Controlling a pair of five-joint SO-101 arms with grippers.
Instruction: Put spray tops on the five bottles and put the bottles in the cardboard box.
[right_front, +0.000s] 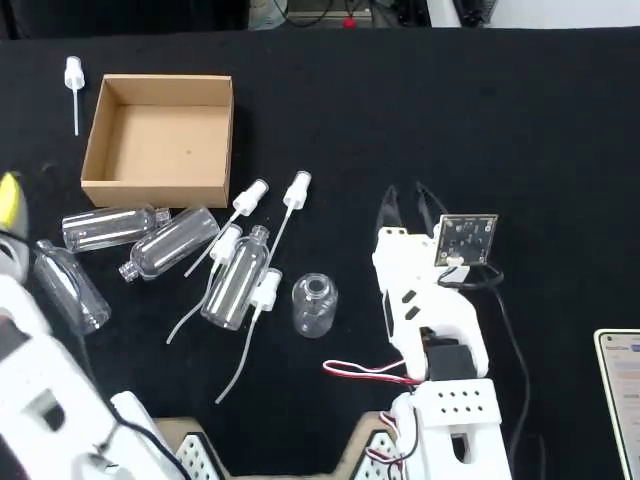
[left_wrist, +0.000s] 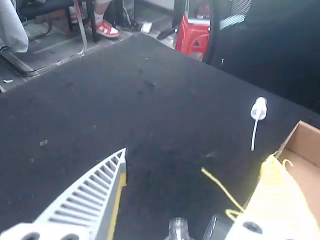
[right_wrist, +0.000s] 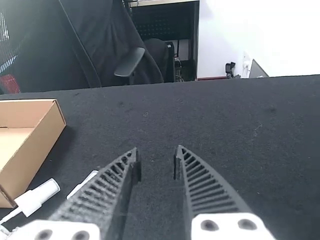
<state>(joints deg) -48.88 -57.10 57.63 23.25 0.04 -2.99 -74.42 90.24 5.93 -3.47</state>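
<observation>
Holding our right pincer (right_front: 405, 205) slightly spread and our left pincer (left_wrist: 197, 155) wide apart, both gripping nothing, we judge the five clear plastic bottles (right_front: 238, 275) and white spray tops (right_front: 250, 195) lie loose on the black worktop (right_front: 500, 100) beside the brown cardboard box (right_front: 155, 190) to suit either arm's reach.

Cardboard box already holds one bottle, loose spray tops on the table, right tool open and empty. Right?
Not quite. The cardboard box holds nothing: the high view shows its bare floor, with all five bottles outside it on the table. The rest stands: loose spray tops on the table, right tool open and empty.
</observation>
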